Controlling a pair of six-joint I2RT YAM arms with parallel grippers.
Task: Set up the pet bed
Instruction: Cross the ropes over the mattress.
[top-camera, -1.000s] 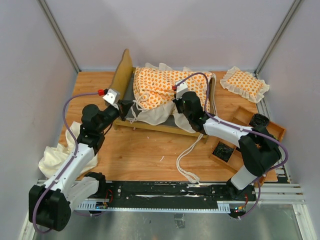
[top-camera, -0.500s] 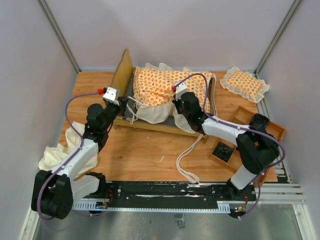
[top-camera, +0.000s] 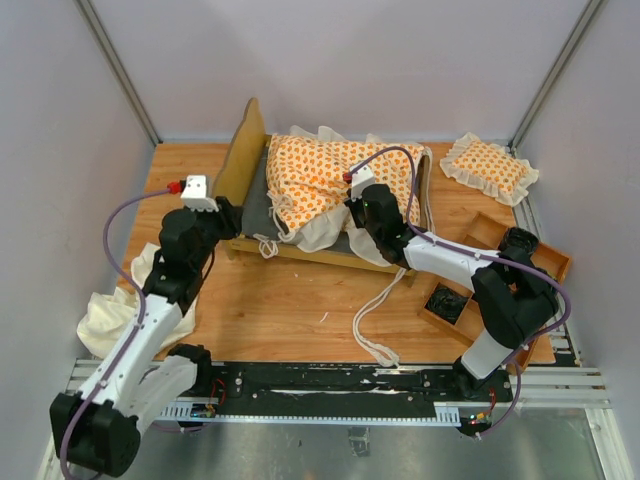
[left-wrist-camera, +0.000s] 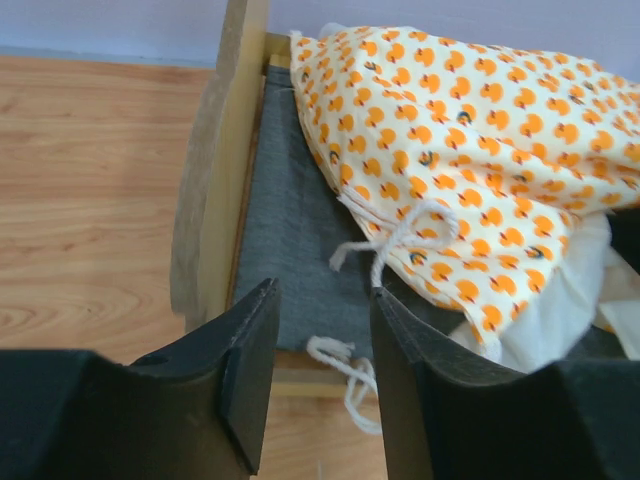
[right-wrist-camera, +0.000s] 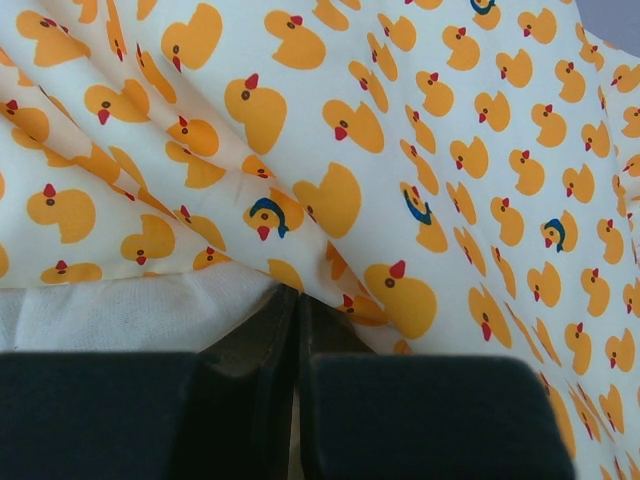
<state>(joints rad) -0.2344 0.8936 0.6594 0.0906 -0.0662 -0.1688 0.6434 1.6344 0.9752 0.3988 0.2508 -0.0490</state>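
Right wrist: fingertips (right-wrist-camera: 262, 335) under cushion (right-wrist-camera: 400, 150) folds.

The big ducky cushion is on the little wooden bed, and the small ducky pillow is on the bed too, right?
Not quite. The big ducky cushion is on the little wooden bed, but the small ducky pillow is not. It lies on the table at the far right corner, apart from the bed. The top external view shows it.
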